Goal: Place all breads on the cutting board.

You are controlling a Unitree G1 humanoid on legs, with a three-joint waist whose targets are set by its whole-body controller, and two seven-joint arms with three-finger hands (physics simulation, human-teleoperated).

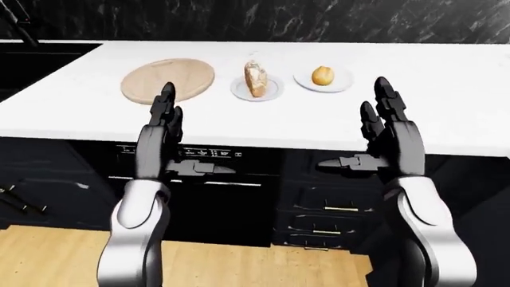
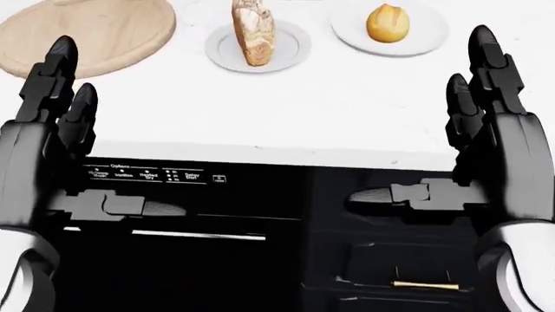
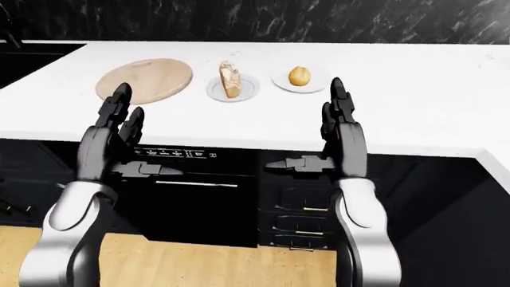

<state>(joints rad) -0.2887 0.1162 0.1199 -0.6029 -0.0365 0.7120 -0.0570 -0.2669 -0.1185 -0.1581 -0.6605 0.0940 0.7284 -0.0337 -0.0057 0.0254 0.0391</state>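
- Both hands, left hand (image 1: 163, 119) and right hand (image 1: 387, 128), raised with fingers spread, holding nothing, short of the counter (image 1: 446, 89) near edge
- Bread slice (image 2: 252, 29) and roll (image 2: 387, 23) sit on separate plates beside the cutting board (image 1: 167, 79)
- My worry: the upright slice toppling if nudged; nothing blocks the reach

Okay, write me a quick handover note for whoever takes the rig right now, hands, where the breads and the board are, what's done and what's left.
Left hand: open, empty, raised at the counter's near edge.
Right hand: open, empty, raised likewise.
Cutting board: round, wooden, on the white counter, nothing on it.
Bread slice: upright on a small plate, just right of the board in the left-eye view.
Bread roll: on a second plate, further right.
Done: nothing placed yet.
Left: move both breads onto the board; the slice looks the nearer one to the board.
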